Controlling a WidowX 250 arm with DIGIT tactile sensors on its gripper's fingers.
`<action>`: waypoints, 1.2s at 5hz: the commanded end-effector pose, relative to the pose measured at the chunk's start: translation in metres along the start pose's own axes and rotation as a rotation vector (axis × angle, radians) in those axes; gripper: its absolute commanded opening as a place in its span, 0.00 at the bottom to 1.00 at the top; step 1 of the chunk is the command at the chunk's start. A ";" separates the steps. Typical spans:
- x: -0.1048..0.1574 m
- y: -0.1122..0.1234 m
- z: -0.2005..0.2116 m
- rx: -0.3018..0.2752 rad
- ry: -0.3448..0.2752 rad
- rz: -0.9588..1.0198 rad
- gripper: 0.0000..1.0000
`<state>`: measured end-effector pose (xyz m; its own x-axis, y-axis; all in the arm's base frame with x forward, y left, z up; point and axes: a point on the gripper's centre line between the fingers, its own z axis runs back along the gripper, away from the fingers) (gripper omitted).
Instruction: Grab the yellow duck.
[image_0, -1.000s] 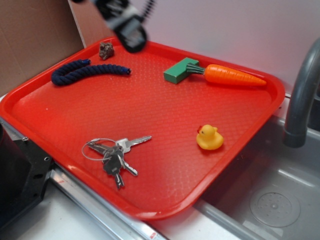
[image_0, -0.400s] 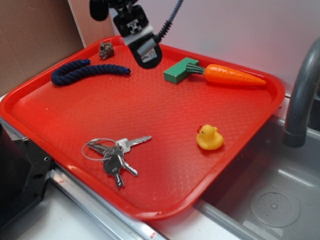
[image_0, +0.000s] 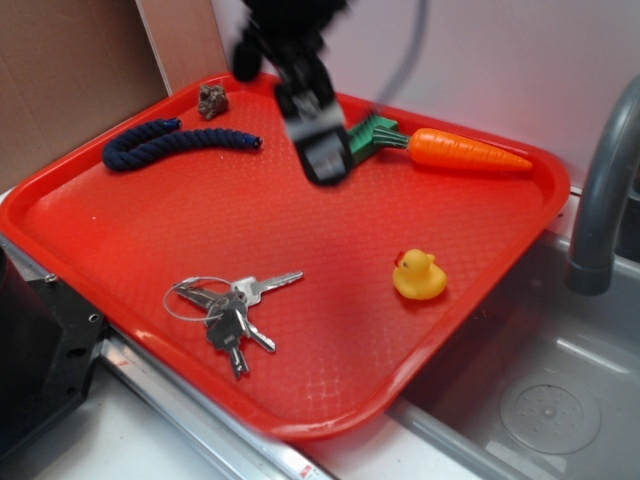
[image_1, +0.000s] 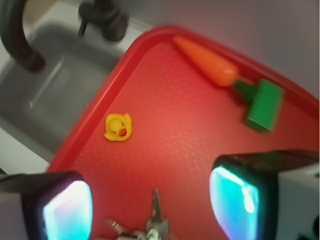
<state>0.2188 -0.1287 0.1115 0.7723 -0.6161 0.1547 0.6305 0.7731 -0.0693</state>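
Yellow duck (image_0: 419, 275) sits lower right of the gripper (image_0: 325, 160), well apart on the red tray (image_0: 120, 230), whose fingers (image_1: 235, 200) are spread and empty.

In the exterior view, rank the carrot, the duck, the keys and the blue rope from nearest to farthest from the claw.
From the claw:
1. Carrot, its green end right beside the claw.
2. Blue rope, at the tray's back left.
3. Duck and keys, toward the tray's front, too close to call.
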 end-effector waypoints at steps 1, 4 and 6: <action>0.022 -0.005 -0.042 -0.013 0.029 -0.301 1.00; 0.024 -0.047 -0.083 0.023 0.069 -0.543 1.00; 0.011 -0.061 -0.099 -0.024 0.123 -0.513 0.00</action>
<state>0.2096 -0.1920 0.0192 0.3570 -0.9326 0.0536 0.9340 0.3558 -0.0320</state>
